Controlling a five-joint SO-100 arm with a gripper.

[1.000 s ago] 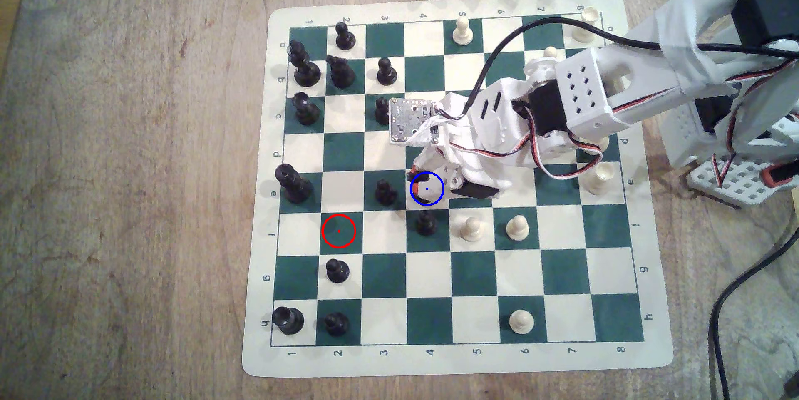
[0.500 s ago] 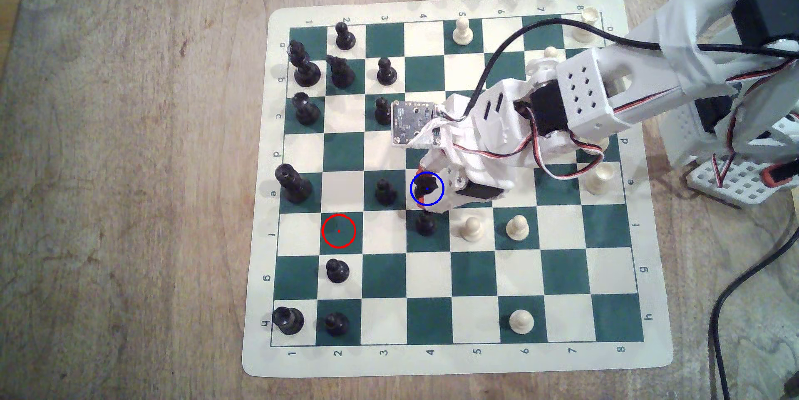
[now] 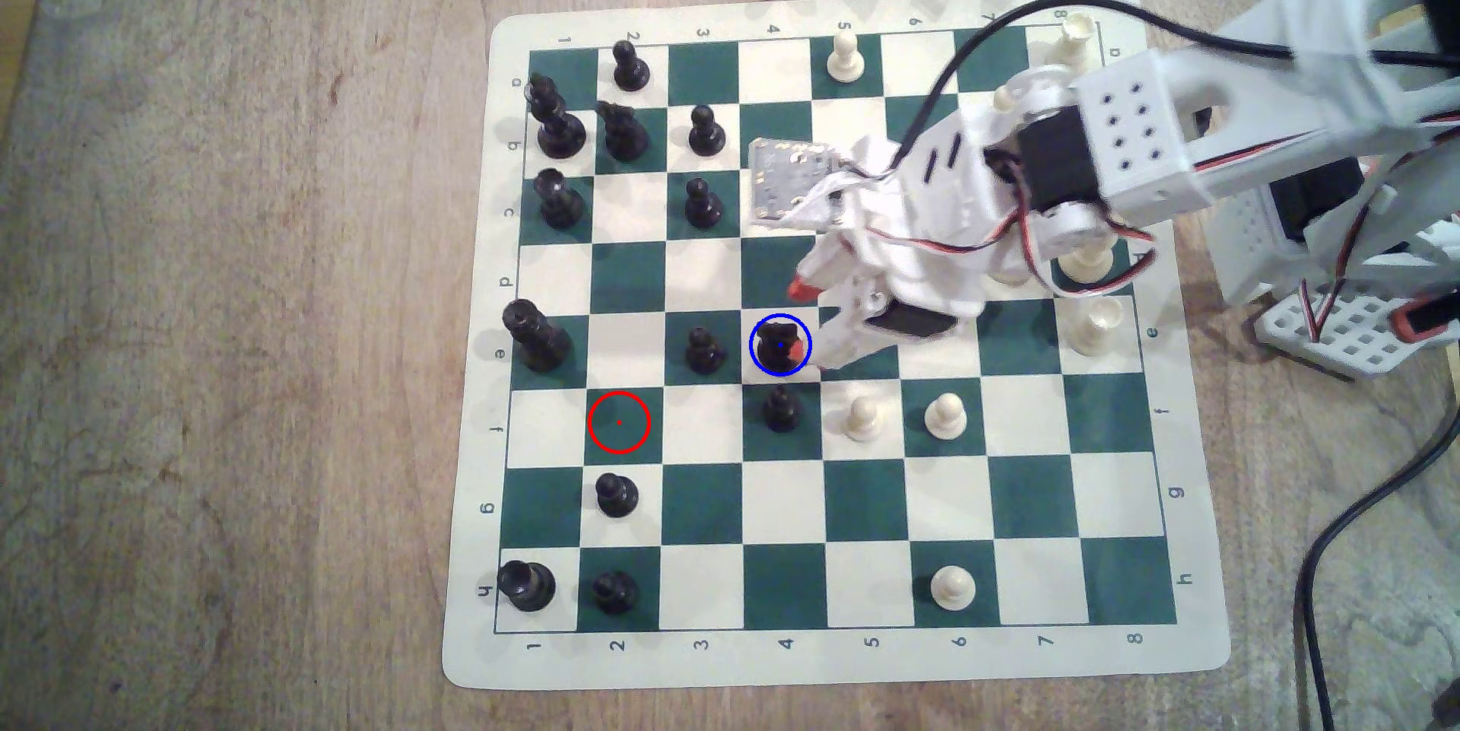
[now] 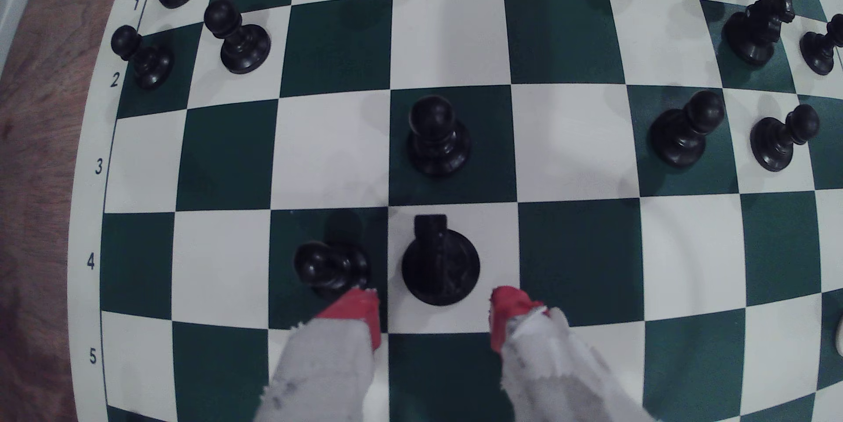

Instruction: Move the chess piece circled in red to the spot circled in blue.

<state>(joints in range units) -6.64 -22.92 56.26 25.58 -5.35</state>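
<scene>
Standing upright on the cream-white board square ringed in blue (image 3: 799, 368), the black plastic knight-shaped piece with the wide round base (image 3: 778, 345) (image 4: 440, 262) sits free of the tool (image 3: 814, 326) (image 4: 435, 317). That white tool with red-tipped fingers (image 4: 360, 310) is released, its jaws spread to either side of the piece and touching nothing. The green square ringed in red (image 3: 619, 423) lies bare, toward the exterior view's left. A ball-headed black pawn (image 3: 703, 350) (image 4: 330, 267) stands on the green square just beside the knight. The roll-up green-and-cream chess mat (image 3: 790, 668) carries printed numbers 1 to 8 along its edges and letters a to h down its sides; the wrist view reads 1, 2, 3, 4, 5 along one border. It lies on the wooden desk (image 3: 237, 304).
</scene>
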